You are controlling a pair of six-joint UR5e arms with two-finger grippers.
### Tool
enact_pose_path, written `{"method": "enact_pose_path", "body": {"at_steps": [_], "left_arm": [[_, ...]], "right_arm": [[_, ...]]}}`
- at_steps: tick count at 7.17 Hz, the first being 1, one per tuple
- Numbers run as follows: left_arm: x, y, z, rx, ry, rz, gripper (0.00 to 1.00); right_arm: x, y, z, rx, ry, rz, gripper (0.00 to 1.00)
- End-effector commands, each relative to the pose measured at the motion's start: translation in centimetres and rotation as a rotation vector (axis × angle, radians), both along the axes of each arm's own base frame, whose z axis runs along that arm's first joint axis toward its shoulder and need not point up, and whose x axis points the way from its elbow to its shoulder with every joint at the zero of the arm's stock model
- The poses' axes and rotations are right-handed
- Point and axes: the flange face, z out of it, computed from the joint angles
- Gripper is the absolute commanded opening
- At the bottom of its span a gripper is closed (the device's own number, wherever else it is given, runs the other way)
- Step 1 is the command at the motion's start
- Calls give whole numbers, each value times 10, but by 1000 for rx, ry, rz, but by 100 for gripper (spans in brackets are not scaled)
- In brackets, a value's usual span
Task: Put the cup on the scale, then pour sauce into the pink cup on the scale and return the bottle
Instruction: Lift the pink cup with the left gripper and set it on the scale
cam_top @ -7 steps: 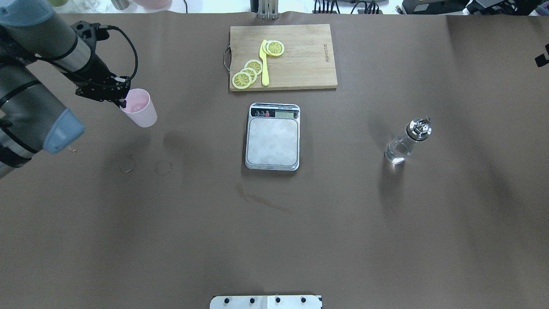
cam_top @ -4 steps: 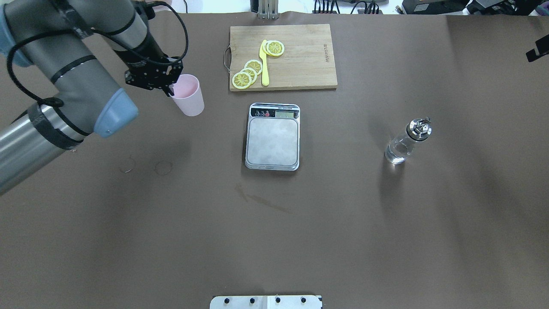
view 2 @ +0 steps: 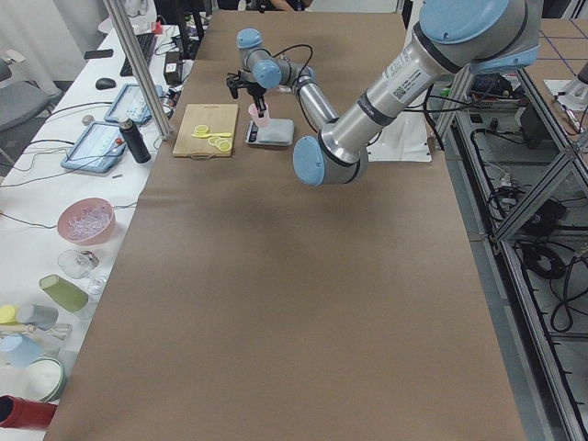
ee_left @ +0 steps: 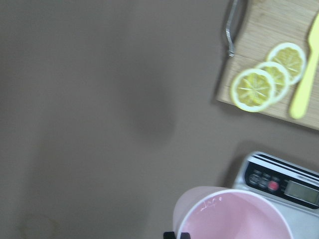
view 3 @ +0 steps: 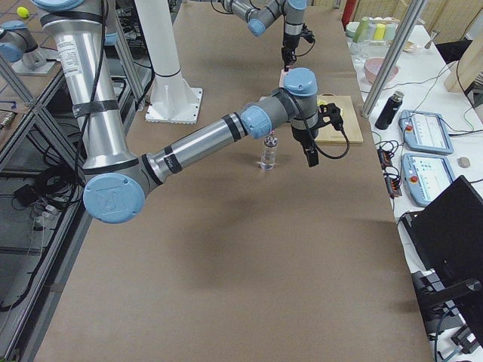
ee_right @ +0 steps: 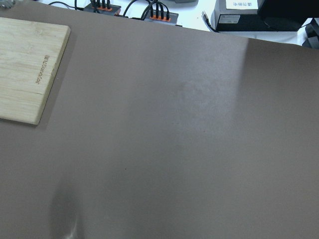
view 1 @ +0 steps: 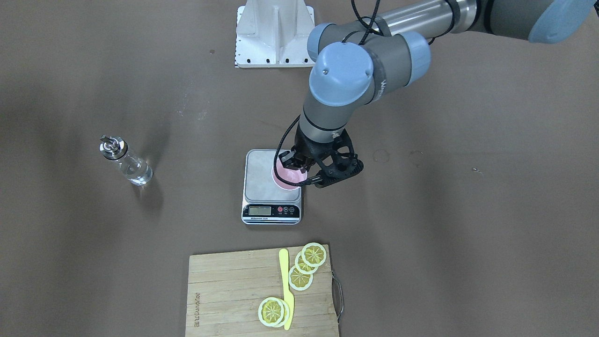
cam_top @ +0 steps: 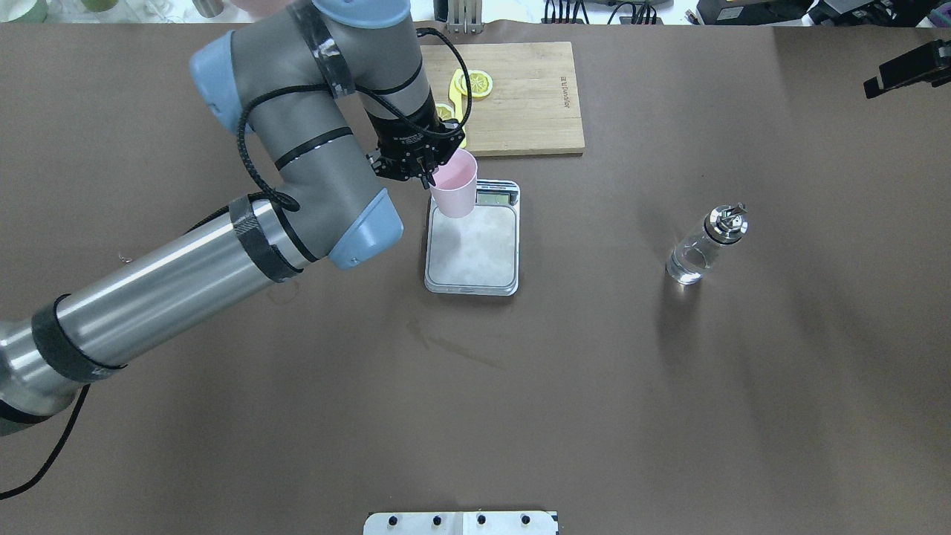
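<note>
Pinching the pale pink plastic cup (cam_top: 457, 195) by its rim, our left hand (cam_top: 429, 177) holds it over the silver-grey digital scale (cam_top: 475, 253), we judge for set-down.

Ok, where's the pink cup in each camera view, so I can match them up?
Front-facing: pink cup centre, over the scale's right half.
Overhead: cup upper centre, over the scale's far left corner.
Exterior left: cup small, top centre.
Exterior right: cup tiny, top centre.
Left wrist: cup bottom edge, right of centre.
Right wrist: not in it.
Shared landmark: the scale, next to the cutting board.
</note>
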Motion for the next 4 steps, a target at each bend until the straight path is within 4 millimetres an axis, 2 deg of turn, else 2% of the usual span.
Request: {"method": "enact_pose_path", "body": {"at_steps": [1,3,4], "left_arm": [[42,14,5,13,-10,-10,0],[49,22,7,29,-17,-2,0],[50,24,9,30,-19,1,21]], "right_arm": [[-6,1,-5,13,-14,17,99],[-5,2,-8,20,-16,16,99],[-6,2,-9,23,-17,15,99]]}}
